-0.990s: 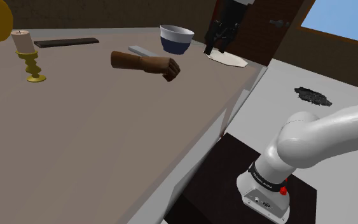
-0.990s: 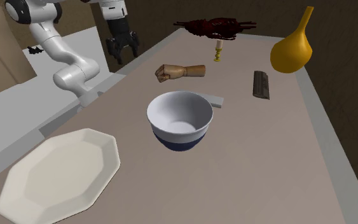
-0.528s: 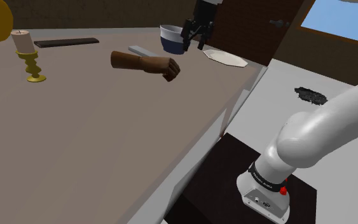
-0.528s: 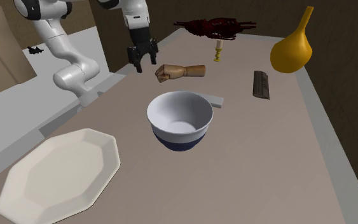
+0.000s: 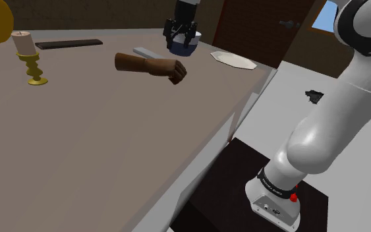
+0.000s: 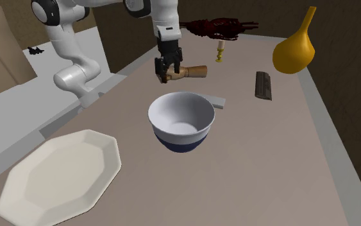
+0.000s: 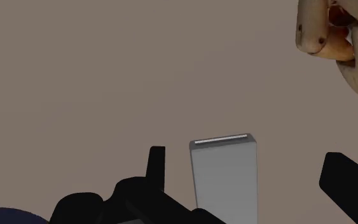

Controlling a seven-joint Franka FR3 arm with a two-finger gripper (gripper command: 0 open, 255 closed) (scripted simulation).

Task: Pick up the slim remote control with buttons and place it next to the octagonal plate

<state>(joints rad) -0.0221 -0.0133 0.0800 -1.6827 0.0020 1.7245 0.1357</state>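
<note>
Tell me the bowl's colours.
White bowl with a dark blue base, best in the second exterior view.

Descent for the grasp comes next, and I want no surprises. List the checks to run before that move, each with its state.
1. Tool fingers open: ok.
2. Grey slab between the fingers, untouched: ok.
3. Tool down at slab height: not ok, it hovers above.
4. Wooden hand clear of the descent: cannot tell, it lies close.
5. Bare table beside the octagonal plate: ok.
</note>
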